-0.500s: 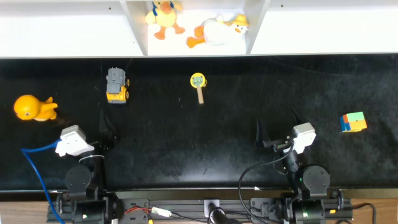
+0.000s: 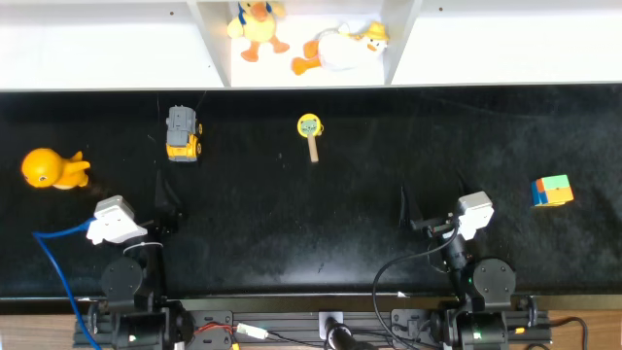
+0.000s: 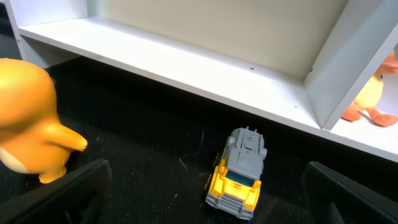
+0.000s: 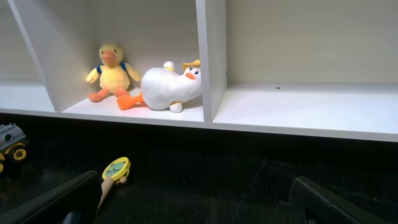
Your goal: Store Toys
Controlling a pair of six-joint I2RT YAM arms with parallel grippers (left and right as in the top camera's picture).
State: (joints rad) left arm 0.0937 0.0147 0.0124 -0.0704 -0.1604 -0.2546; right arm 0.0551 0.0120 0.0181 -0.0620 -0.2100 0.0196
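I read the left end effector [image 3: 206,167] and right end effector [image 4: 194,178] as spread wide and empty, with the toy truck [image 3: 238,174] ahead of the left one on the worktop [image 2: 292,228], probably light, rigid and slick, best pinched across its flanks, short of the shelf [image 3: 186,57].

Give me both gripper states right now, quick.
Left gripper: open, holding nothing.
Right gripper: open, holding nothing.
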